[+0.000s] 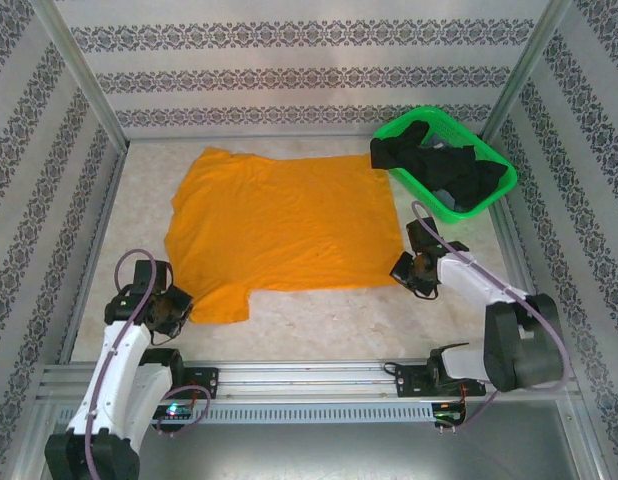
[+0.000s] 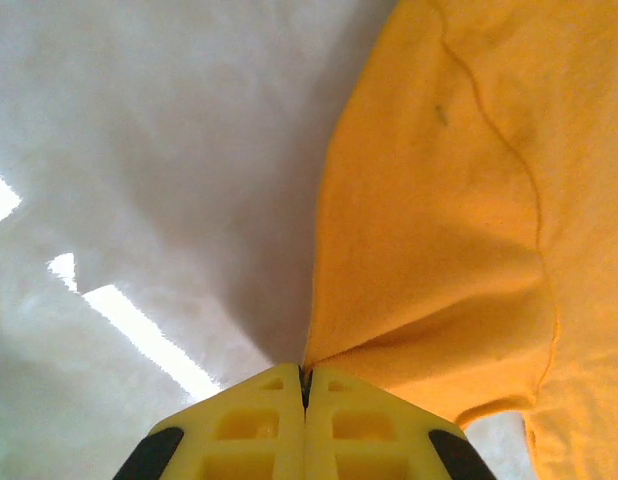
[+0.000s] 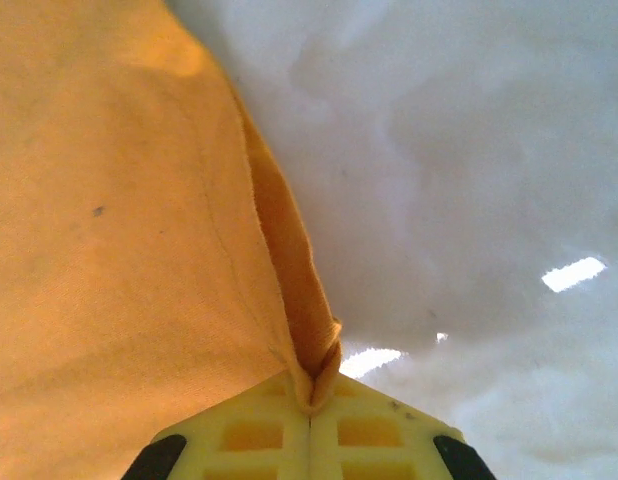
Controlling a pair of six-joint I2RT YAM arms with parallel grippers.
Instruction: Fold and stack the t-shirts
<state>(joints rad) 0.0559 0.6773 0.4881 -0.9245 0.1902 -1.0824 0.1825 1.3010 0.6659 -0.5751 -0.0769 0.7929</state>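
Mustard-orange t-shirt [image 1: 279,225] lies flat at bench centre. Left tool [image 1: 172,308] is clamped on its 7 o'clock sleeve, right tool [image 1: 417,272] on its 4 o'clock corner. Black t-shirts [image 1: 459,172] sit in the basket [image 1: 486,207] at 1 o'clock.

Noted bright, even overhead light in the top view, soft shadows only, no glare on the table [image 1: 319,320]. Logged white glare streaks on the tabletop in both wrist views (elongated bars, strongest on the left wrist), plus a grey shadow spreading beside the mustard-orange t-shirt [image 2: 439,230]. Found the yellow fingertips [image 3: 409,425] slightly soft at the frame bottom.
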